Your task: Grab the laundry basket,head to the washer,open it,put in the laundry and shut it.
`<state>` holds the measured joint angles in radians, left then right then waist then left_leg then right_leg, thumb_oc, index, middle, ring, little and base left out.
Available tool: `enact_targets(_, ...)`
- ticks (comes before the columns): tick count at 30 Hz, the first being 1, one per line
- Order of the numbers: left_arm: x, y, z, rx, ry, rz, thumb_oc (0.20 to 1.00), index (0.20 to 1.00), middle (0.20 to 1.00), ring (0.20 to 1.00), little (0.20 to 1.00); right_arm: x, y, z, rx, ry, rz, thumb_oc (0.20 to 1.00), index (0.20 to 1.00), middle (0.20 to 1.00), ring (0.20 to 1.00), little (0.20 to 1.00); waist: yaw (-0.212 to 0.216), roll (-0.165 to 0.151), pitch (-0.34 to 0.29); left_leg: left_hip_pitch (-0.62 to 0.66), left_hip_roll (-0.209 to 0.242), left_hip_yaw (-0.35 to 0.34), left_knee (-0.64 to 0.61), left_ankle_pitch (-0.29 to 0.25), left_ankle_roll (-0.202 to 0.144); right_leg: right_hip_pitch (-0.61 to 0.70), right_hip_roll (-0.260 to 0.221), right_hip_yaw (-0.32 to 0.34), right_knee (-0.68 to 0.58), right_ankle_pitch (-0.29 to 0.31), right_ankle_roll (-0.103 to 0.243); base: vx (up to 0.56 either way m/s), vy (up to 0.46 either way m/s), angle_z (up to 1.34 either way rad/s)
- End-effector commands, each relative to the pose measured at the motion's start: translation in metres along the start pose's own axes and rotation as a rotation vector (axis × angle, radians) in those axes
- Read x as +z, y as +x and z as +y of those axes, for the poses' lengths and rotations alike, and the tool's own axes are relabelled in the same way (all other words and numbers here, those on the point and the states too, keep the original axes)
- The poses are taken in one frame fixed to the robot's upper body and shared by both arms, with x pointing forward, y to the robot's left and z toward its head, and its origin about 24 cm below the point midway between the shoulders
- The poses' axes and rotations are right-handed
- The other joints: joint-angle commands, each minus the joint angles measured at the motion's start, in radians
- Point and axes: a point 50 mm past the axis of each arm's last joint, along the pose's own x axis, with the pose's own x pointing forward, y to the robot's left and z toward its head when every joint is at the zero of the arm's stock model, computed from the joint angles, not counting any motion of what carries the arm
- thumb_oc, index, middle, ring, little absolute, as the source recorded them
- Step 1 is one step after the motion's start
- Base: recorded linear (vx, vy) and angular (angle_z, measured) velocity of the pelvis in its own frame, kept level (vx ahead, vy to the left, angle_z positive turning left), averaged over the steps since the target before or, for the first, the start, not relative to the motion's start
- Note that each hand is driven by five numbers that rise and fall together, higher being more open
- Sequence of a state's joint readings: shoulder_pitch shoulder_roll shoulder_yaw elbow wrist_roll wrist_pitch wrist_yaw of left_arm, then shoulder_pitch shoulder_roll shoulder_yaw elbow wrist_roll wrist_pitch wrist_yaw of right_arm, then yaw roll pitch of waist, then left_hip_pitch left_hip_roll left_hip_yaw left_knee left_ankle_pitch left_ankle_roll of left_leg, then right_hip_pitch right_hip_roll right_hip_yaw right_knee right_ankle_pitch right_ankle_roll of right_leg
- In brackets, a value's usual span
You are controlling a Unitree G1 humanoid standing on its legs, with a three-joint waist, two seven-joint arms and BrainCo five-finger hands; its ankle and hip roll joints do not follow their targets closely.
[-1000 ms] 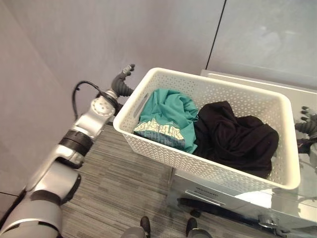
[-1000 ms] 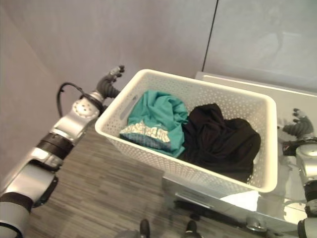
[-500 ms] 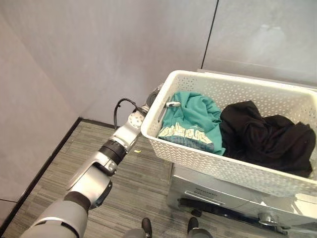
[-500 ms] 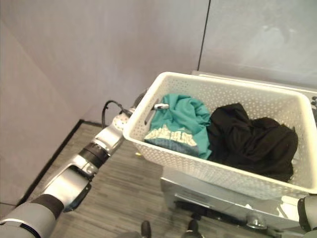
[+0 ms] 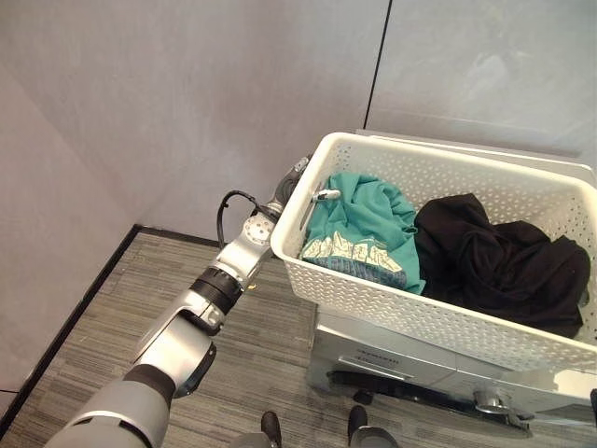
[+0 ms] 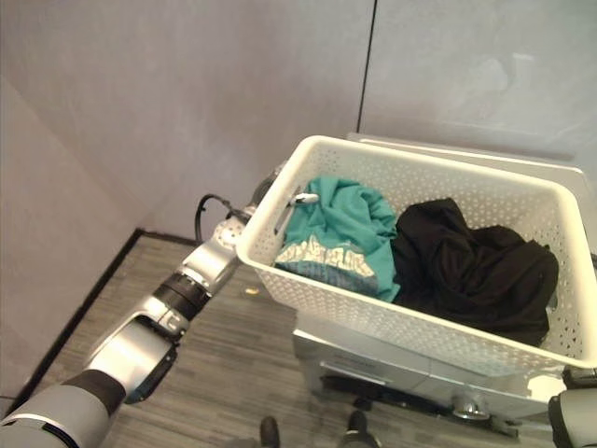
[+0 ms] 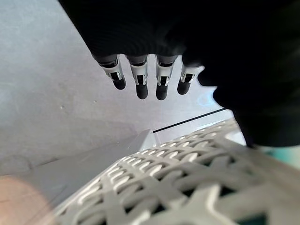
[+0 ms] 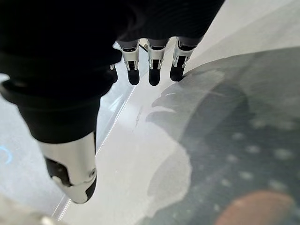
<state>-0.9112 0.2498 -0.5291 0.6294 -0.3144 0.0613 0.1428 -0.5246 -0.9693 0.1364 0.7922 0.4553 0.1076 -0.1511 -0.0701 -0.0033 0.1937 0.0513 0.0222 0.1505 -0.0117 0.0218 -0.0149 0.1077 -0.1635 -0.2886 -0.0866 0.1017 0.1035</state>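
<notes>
Resting on top of the washer [image 5: 410,359], the basket [image 5: 438,313] holds a teal shirt [image 5: 359,229] toward its left end and a black garment [image 5: 504,257] to the shirt's right; the left hand [image 7: 140,77] sits at the basket's left end with fingers straight and relaxed, one tip poking through the handle slot. Right of the basket, the right hand [image 8: 150,65] hovers over the washer top, fingers loosely extended and holding nothing. Judging by this, the carry is yet to start, and next comes gripping the basket's right end to lift it.
</notes>
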Motion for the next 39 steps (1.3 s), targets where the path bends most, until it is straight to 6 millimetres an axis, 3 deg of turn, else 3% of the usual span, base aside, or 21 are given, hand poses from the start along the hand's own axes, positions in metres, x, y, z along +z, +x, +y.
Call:
enact_targets(1, 0.029, 0.013, -0.028, -0.078, 0.046, -0.086, 1.0, 1.0, 1.0, 1.0, 1.0, 0.042, 0.006, -0.044, -0.135, 0.034, -0.113, 1.0, 1.0, 1.0, 1.0, 1.0, 0.033, 0.023, -0.018, 0.018, 0.069, 0.046, 0.025, -0.055, -0.031, 0.022, -0.009, -0.04, 0.061, -0.115, 0.001, 0.0, 0.0, 0.0)
enact_targets(2, 0.03, 0.015, -0.027, -0.074, 0.056, -0.085, 1.0, 1.0, 1.0, 1.0, 1.0, 0.05, 0.005, -0.068, -0.214, 0.058, -0.129, 1.0, 1.0, 1.0, 1.0, 1.0, 0.03, 0.022, -0.021, 0.02, 0.069, 0.049, 0.024, -0.055, -0.033, 0.024, -0.009, -0.042, 0.06, -0.114, 0.002, 0.0, 0.0, 0.0)
enact_targets(3, 0.031, 0.015, -0.027, -0.074, 0.056, -0.086, 1.0, 1.0, 1.0, 1.0, 1.0, 0.05, 0.005, -0.069, -0.215, 0.058, -0.13, 1.0, 1.0, 1.0, 1.0, 1.0, 0.03, 0.023, -0.021, 0.02, 0.069, 0.049, 0.024, -0.055, -0.033, 0.024, -0.009, -0.042, 0.06, -0.114, 0.002, 0.0, 0.0, 0.0)
enact_targets(6, 0.034, 0.015, -0.022, -0.061, 0.074, -0.103, 1.0, 1.0, 1.0, 1.0, 1.0, 0.057, -0.006, -0.111, -0.337, 0.019, -0.157, 1.0, 1.0, 1.0, 1.0, 1.0, 0.019, 0.017, -0.025, 0.029, 0.072, 0.055, 0.018, -0.059, -0.032, 0.026, -0.007, -0.04, 0.06, -0.114, 0.004, 0.01, 0.002, 0.01)
enact_targets(13, 0.032, 0.012, -0.018, -0.059, 0.07, -0.114, 1.0, 1.0, 1.0, 1.0, 1.0, 0.038, -0.017, -0.119, -0.367, 0.011, -0.16, 1.0, 1.0, 1.0, 1.0, 1.0, 0.01, 0.01, -0.023, 0.034, 0.077, 0.061, 0.02, -0.065, -0.03, 0.023, -0.003, -0.031, 0.064, -0.117, 0.004, 0.01, 0.005, -0.04)
enact_targets(15, 0.029, 0.008, -0.01, -0.04, 0.06, -0.121, 1.0, 1.0, 1.0, 1.0, 1.0, 0.007, -0.025, -0.109, -0.357, 0.05, -0.131, 1.0, 1.0, 1.0, 1.0, 1.0, -0.005, 0.009, -0.018, 0.032, 0.079, 0.06, 0.021, -0.068, -0.028, 0.02, 0.0, -0.029, 0.067, -0.121, 0.002, 0.0, 0.0, 0.0)
enact_targets(16, 0.026, 0.006, -0.008, -0.035, 0.052, -0.117, 1.0, 1.0, 1.0, 1.0, 1.0, -0.021, -0.033, -0.105, -0.364, 0.068, -0.074, 1.0, 1.0, 1.0, 1.0, 1.0, -0.007, 0.007, -0.016, 0.032, 0.079, 0.06, 0.021, -0.071, -0.026, 0.019, 0.002, -0.028, 0.067, -0.122, 0.002, 0.0, 0.0, 0.0)
enact_targets(17, 0.026, 0.006, -0.009, -0.039, 0.054, -0.117, 1.0, 1.0, 1.0, 1.0, 1.0, -0.023, -0.034, -0.106, -0.366, 0.068, -0.07, 1.0, 1.0, 1.0, 1.0, 1.0, -0.004, 0.005, -0.017, 0.032, 0.079, 0.059, 0.021, -0.071, -0.026, 0.019, 0.002, -0.028, 0.067, -0.122, 0.002, 0.0, 0.0, 0.0)
enact_targets(18, 0.024, 0.004, -0.006, -0.029, 0.049, -0.113, 1.0, 1.0, 1.0, 1.0, 1.0, -0.048, -0.042, -0.104, -0.378, 0.084, -0.007, 1.0, 1.0, 1.0, 1.0, 1.0, -0.008, 0.005, -0.015, 0.032, 0.079, 0.058, 0.02, -0.071, -0.025, 0.017, 0.003, -0.027, 0.068, -0.123, 0.001, 0.0, 0.0, 0.0)
enact_targets(19, 0.023, 0.004, -0.006, -0.031, 0.05, -0.112, 1.0, 1.0, 1.0, 1.0, 1.0, -0.049, -0.042, -0.104, -0.379, 0.085, -0.005, 1.0, 1.0, 1.0, 1.0, 1.0, -0.006, 0.004, -0.016, 0.032, 0.079, 0.058, 0.02, -0.071, -0.025, 0.017, 0.003, -0.027, 0.068, -0.123, 0.001, 0.0, 0.0, 0.0)
enact_targets(20, 0.022, 0.003, -0.002, -0.02, 0.05, -0.11, 1.0, 1.0, 1.0, 1.0, 1.0, -0.073, -0.052, -0.107, -0.403, 0.085, 0.067, 1.0, 1.0, 1.0, 1.0, 1.0, -0.015, 0.005, -0.014, 0.033, 0.079, 0.058, 0.017, -0.071, -0.024, 0.016, 0.003, -0.025, 0.067, -0.124, 0.001, 0.0, 0.005, -0.03)
enact_targets(21, 0.022, 0.003, -0.003, -0.024, 0.05, -0.11, 1.0, 1.0, 1.0, 1.0, 1.0, -0.075, -0.053, -0.108, -0.405, 0.085, 0.069, 1.0, 1.0, 1.0, 1.0, 1.0, -0.012, 0.004, -0.015, 0.033, 0.079, 0.057, 0.017, -0.071, -0.024, 0.016, 0.003, -0.025, 0.067, -0.124, 0.001, 0.0, 0.01, 0.04)
enact_targets(23, 0.022, 0.003, 0.004, -0.004, 0.048, -0.112, 1.0, 1.0, 1.0, 1.0, 1.0, -0.102, -0.069, -0.119, -0.463, 0.103, 0.151, 1.0, 1.0, 1.0, 1.0, 1.0, -0.023, 0.005, -0.016, 0.035, 0.078, 0.058, 0.014, -0.071, -0.023, 0.015, 0.004, -0.024, 0.067, -0.124, 0.001, 0.0, 0.005, 0.02)
enact_targets(25, 0.023, 0.001, 0.007, -0.002, 0.049, -0.118, 1.0, 1.0, 1.0, 1.0, 1.0, -0.117, -0.082, -0.134, -0.522, 0.093, 0.201, 1.0, 1.0, 1.0, 1.0, 1.0, -0.022, 0.004, -0.018, 0.037, 0.077, 0.056, 0.013, -0.073, -0.022, 0.017, 0.003, -0.026, 0.066, -0.121, 0.002, 0.0, 0.0, 0.0)
enact_targets(28, 0.019, 0.0, 0.013, 0.008, 0.062, -0.109, 1.0, 1.0, 1.0, 1.0, 1.0, -0.12, -0.086, -0.14, -0.545, 0.105, 0.208, 1.0, 1.0, 1.0, 1.0, 1.0, -0.018, 0.007, -0.021, 0.045, 0.075, 0.061, 0.008, -0.076, -0.019, 0.014, 0.003, -0.014, 0.061, -0.116, 0.006, -0.01, 0.013, -0.02)
enact_targets(37, 0.02, -0.005, 0.034, 0.056, 0.092, -0.129, 1.0, 1.0, 1.0, 1.0, 1.0, -0.089, -0.077, -0.159, -0.614, 0.126, 0.105, 1.0, 1.0, 1.0, 1.0, 1.0, -0.007, -0.004, -0.026, 0.047, 0.074, 0.071, 0.018, -0.085, -0.019, 0.016, -0.001, -0.008, 0.052, -0.105, 0.011, -0.01, 0.019, -0.09)
enact_targets(38, 0.03, -0.01, 0.046, 0.081, 0.126, -0.178, 1.0, 1.0, 1.0, 1.0, 1.0, -0.091, -0.087, -0.184, -0.693, 0.02, 0.162, 1.0, 1.0, 1.0, 1.0, 1.0, 0.004, -0.012, -0.025, 0.044, 0.074, 0.068, 0.019, -0.085, -0.02, 0.018, -0.003, -0.017, 0.05, -0.104, 0.013, 0.0, 0.0, 0.0)
enact_targets(39, 0.032, -0.014, 0.05, 0.082, 0.134, -0.199, 1.0, 1.0, 1.0, 1.0, 1.0, -0.097, -0.093, -0.192, -0.709, -0.037, 0.199, 1.0, 1.0, 1.0, 1.0, 1.0, 0.01, -0.015, -0.024, 0.041, 0.074, 0.065, 0.021, -0.085, -0.02, 0.019, -0.004, -0.022, 0.049, -0.102, 0.014, 0.0, 0.0, 0.0)
